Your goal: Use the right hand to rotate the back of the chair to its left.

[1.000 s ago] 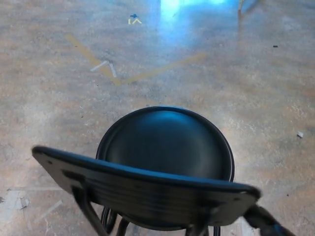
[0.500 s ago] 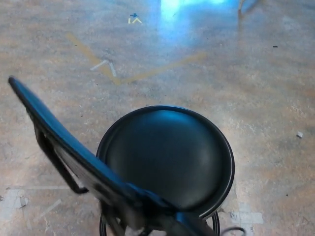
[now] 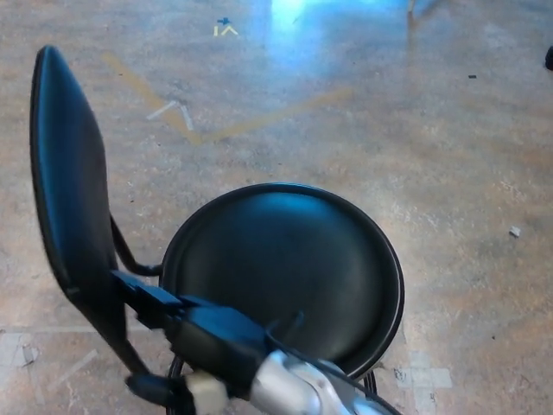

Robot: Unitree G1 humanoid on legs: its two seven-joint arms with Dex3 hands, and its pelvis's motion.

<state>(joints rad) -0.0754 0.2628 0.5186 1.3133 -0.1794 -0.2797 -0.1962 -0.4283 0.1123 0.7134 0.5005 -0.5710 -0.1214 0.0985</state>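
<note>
Backrest (image 3: 69, 186) has swung round from the near edge of the seat to its left side since a second ago; half a second ago it was still running diagonally, now it stands almost edge-on at the seat's left. Right arm came with it, from the bottom right corner to reaching across under the seat's near edge. Whole view also shifted slightly, so the camera moved a bit.

Right hand (image 3: 186, 333) sits at the lower end of the backrest, black fingers (image 3: 143, 298) touching the panel's bottom edge near its bracket. Can't tell whether they're wrapped round it or only pressing; the near end of the hand is blurred.

Key relation: backrest lies left and slightly away from the hand, its long axis running near-to-far along the seat's left edge. Seat (image 3: 285, 277) is just right of it, round, nothing on it. Right hand is the only one in frame; left hand not visible.

Judgement: rotation looks essentially complete. Any further push would be leftward and away, and the arm is already crossed far over, so reach is the limit.
</note>
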